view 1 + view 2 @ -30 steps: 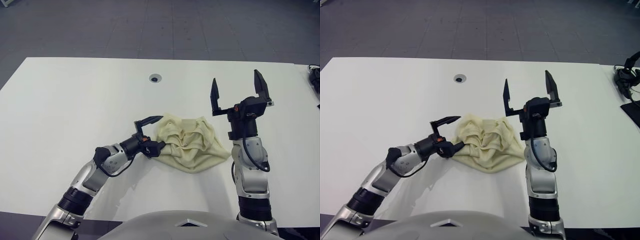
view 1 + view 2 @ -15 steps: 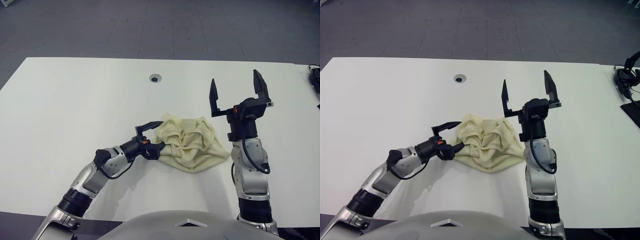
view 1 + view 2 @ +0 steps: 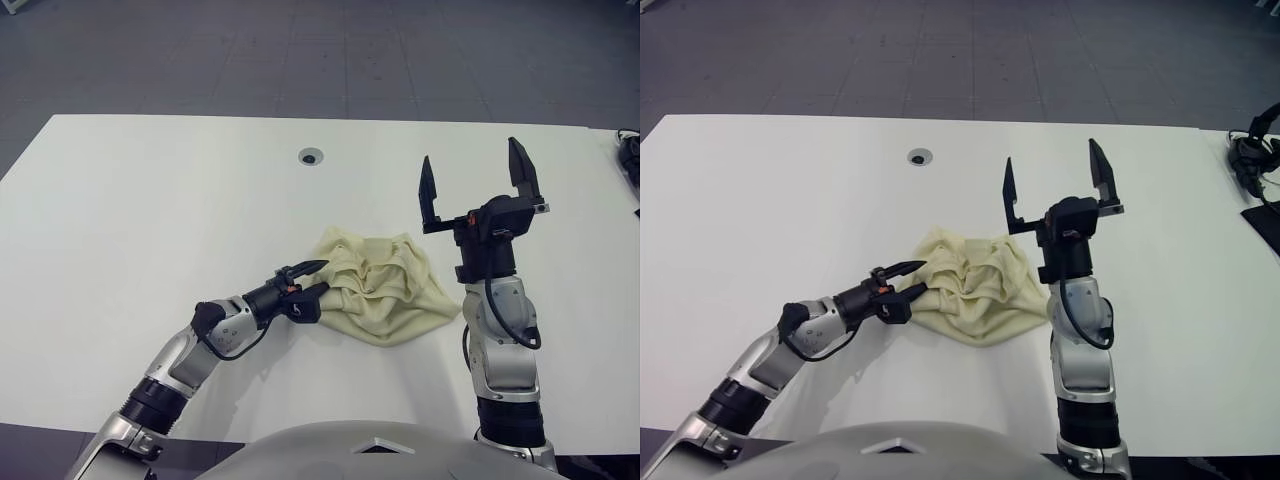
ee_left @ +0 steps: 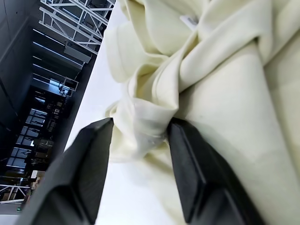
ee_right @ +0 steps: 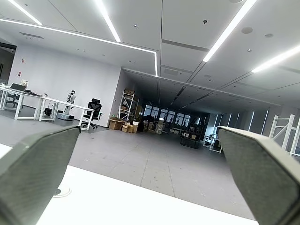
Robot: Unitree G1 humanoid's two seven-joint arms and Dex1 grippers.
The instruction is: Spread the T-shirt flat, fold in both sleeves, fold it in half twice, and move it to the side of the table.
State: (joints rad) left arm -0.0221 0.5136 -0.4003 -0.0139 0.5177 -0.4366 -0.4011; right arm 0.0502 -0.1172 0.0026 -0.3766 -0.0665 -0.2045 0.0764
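white table, crumpled cream T-shirt

This is a large open-plan office or lab hall, with long ceiling light strips, white desks, a black office chair, shelving racks, cardboard boxes and a grey tiled floor around a white table.

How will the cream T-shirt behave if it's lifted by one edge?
Probably floppy: the T-shirt lies bunched in soft folds, so it would likely drape from the left claw rather than hold shape. Seemingly light: a thin fold fits between the claw's fingers. Pushing would probably just wrinkle it further.
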